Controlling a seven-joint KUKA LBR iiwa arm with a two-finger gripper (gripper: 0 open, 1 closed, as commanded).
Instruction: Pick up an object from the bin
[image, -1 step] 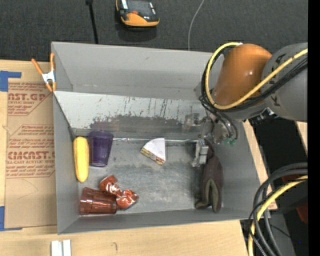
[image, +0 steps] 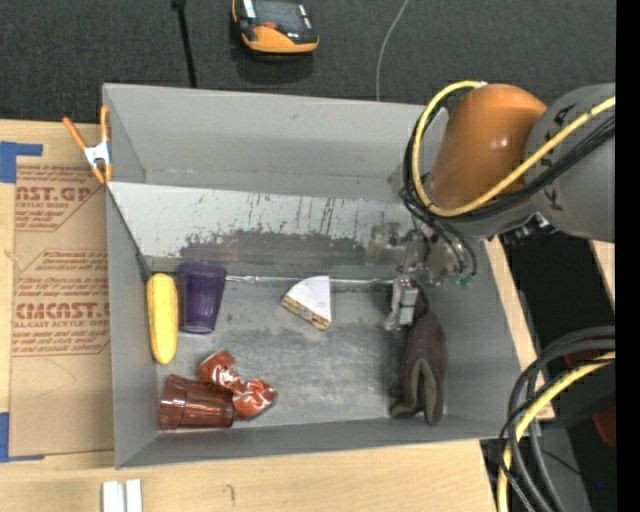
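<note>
Over the right side of the grey bin (image: 300, 130), the tool (image: 401, 310) hangs at the upper end of a dark brown glove-like thing (image: 424, 368) that lies along the right wall. Whether the tool is wide or narrow I cannot tell. A pale wedge (image: 309, 301) lies near its left; a purple cup (image: 202, 296) lies well apart.

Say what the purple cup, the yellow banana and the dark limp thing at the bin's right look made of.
Purple cup: likely plastic, translucent, with a slight sheen. Yellow banana: probably moulded plastic or foam, evenly coloured, smooth, matt. Dark limp thing: seemingly cloth or soft leather, dull brown, sagging in folds.
</note>
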